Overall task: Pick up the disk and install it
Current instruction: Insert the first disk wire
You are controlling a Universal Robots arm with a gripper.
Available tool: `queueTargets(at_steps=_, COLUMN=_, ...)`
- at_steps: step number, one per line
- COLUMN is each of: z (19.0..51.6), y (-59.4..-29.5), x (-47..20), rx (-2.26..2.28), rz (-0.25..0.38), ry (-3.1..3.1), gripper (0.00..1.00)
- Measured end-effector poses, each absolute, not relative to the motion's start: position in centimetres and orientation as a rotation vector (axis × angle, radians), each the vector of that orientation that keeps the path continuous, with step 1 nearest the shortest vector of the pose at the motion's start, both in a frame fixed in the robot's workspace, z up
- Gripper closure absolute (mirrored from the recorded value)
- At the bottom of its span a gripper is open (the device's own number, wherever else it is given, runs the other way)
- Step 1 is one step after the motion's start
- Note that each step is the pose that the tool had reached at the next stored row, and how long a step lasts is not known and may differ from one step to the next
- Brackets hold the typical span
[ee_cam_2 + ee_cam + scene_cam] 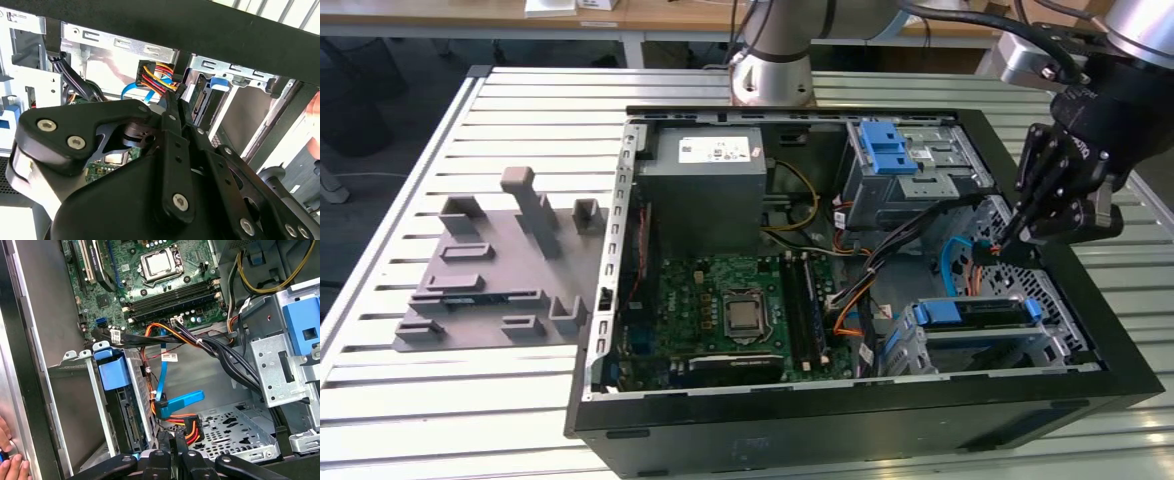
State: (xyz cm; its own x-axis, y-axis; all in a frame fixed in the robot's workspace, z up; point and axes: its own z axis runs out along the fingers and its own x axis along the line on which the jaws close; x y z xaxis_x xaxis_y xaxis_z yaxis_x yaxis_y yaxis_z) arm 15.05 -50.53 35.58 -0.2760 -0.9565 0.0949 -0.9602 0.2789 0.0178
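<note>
The disk (970, 312), silver with blue rails, sits inside the lower drive cage at the case's front corner on the exterior view's right. Its connector edge (131, 422) faces the case's inside below the blue carrier tab (111, 371). My gripper (1003, 243) hangs just behind that cage, fingers shut together. Its tips (172, 437) rest against the black power connector with coloured wires (189, 427), beside the blue data cable plug (181, 401). In the second wrist view the gripper (174, 100) touches that connector (152, 75) next to the disk's socket (199, 104). I cannot tell whether anything is pinched.
The open computer case (854, 420) lies on a slatted table. Inside are the motherboard (720, 310), grey power-supply box (707, 175) and an upper cage with blue latch (894, 150). A grey fixture (494, 270) lies at the exterior view's left. A person's fingers (5, 450) are beyond the case edge.
</note>
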Motion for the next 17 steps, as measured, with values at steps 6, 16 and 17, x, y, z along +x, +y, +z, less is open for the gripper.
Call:
queueTargets(at_steps=6, z=35.57, y=-50.49, x=15.04, rx=1.833, rz=0.072, ry=-2.439, gripper=0.76)
queueTargets(at_steps=16, z=35.25, y=-50.42, x=15.05, rx=1.814, rz=0.126, ry=-2.417, gripper=0.76)
queueTargets(at_steps=17, z=35.22, y=-50.41, x=15.05, rx=1.813, rz=0.129, ry=-2.415, gripper=0.76)
